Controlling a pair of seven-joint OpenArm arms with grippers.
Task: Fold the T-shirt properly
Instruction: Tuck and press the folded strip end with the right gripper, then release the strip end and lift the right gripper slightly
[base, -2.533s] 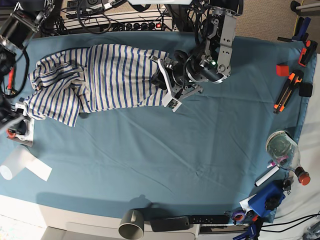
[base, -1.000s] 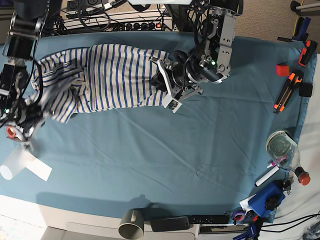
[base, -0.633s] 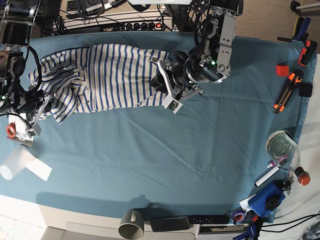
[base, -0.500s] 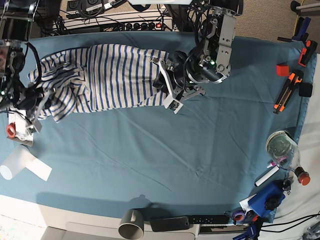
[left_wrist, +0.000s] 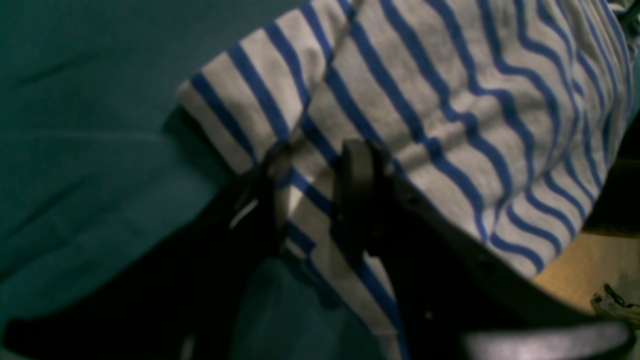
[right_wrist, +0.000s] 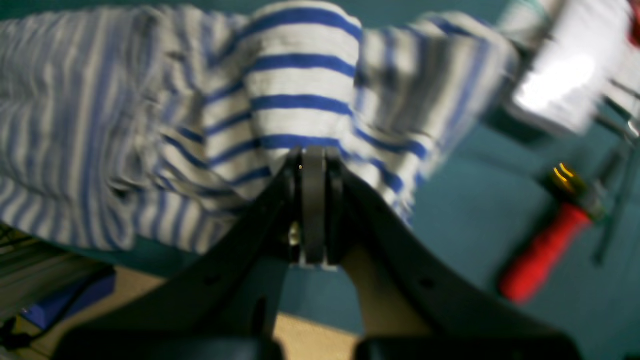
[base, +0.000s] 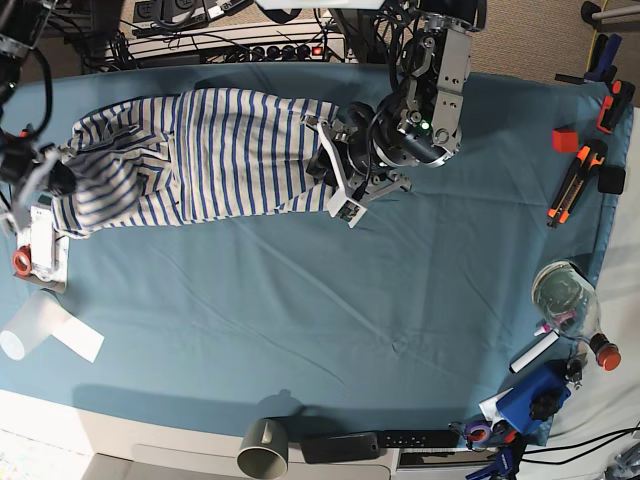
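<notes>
Striped T-shirt (base: 220, 150) pinched by the right pincer.

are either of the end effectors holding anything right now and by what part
Only the right holds the T-shirt: left end effector part open at one end's edge, right end effector on a bunched fold at the opposite end.

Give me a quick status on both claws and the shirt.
Left claw part open at the hem of the white blue-striped cloth T-shirt. Right claw shut on its other end. Shirt bunched on the teal table cloth, unfolded. Nothing in the way.

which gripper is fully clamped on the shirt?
The right gripper, at the bunched end: jaws pressed together on the T-shirt. The left gripper shows a gap, cloth between.
</notes>
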